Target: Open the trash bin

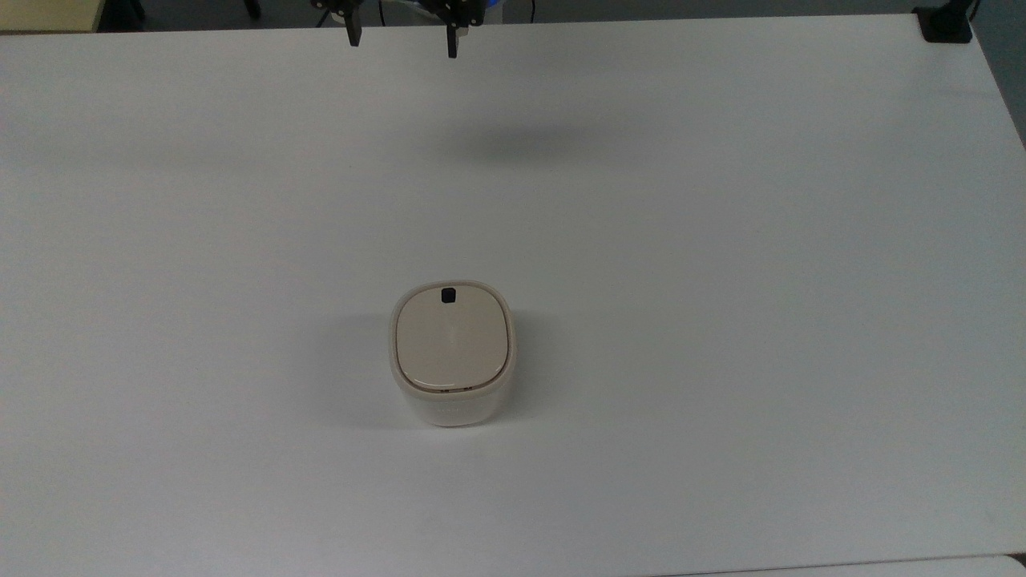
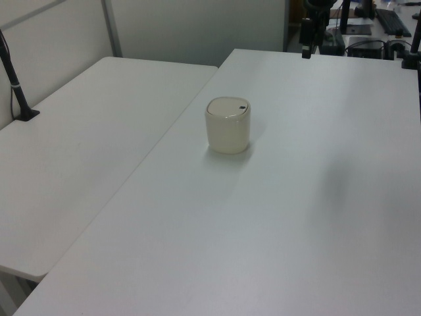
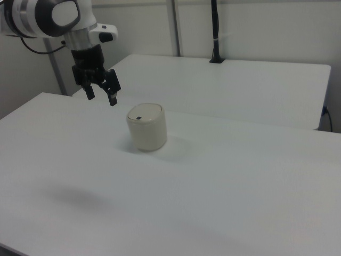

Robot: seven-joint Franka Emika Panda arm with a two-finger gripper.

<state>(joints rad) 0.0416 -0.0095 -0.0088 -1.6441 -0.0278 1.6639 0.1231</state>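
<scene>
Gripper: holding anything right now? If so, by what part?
Nothing. The gripper is open and empty, up in the air, apart from the trash bin, whose lid is closed.

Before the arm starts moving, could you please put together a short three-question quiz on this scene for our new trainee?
1. True or false: the lid of the trash bin is shut.
2. Multiple choice: in the top view, the black button sits near which edge of the lid? A) upper B) lower C) left
3. Short answer: is the gripper touching the bin, and are its fingers open or closed?

Key
1. True; the lid lies flat on the bin.
2. A; it sits at the upper edge, the side toward the gripper.
3. No; it hangs in the air apart from the bin, above the white table, fingers open and empty.
</scene>
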